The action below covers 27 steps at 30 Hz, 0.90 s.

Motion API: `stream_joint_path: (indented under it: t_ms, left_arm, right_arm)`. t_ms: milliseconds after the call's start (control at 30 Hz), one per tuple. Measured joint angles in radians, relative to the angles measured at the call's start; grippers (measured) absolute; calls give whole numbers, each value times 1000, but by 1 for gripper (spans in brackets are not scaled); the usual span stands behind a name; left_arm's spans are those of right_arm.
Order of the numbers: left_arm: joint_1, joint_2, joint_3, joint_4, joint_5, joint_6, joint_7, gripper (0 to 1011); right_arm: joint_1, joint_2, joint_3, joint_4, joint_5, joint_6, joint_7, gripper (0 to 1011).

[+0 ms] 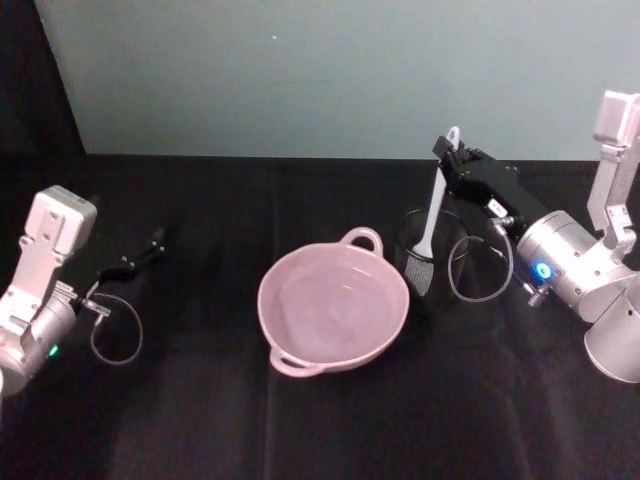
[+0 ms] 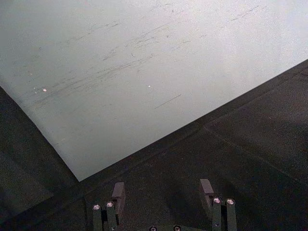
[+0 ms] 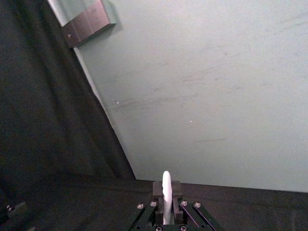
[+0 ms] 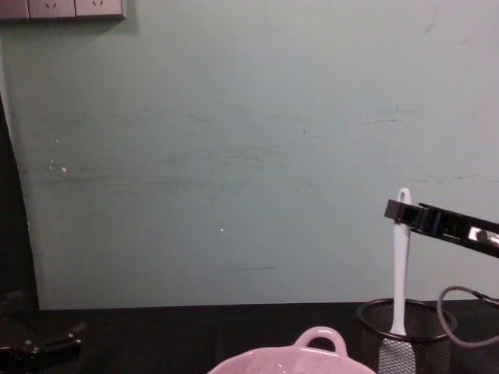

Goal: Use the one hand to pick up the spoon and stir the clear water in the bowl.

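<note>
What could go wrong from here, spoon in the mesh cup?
1. The right gripper pinches the spoon only near its top end, so it may swing or slip as it is let go.
2. The blade sits inside the mesh cup; a sideways nudge might tip it.
3. The bowl stands close beside the cup, so a low retreat could hit its rim.

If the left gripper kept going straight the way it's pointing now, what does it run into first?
The left gripper, jaws open and holding nothing, points over bare black tabletop toward the pale green back wall. Nothing stands between them, so the wall would likely come first, though depth is hard to judge.
</note>
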Motion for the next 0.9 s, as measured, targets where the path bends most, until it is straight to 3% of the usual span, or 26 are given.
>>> stream_joint_path:
  t_ms: [400, 700, 900]
  left_arm:
    - [0, 0, 0, 0, 0, 0, 0, 1011]
    - [0, 0, 0, 0, 0, 0, 0, 1011]
    - [0, 0, 0, 0, 0, 0, 0, 1011]
  right_arm:
    - [-16, -22, 33, 32, 81, 6, -17, 123]
    - [-29, -32, 61, 63, 162, 34, -41, 378]
    - [-49, -10, 74, 47, 186, 36, -60, 565]
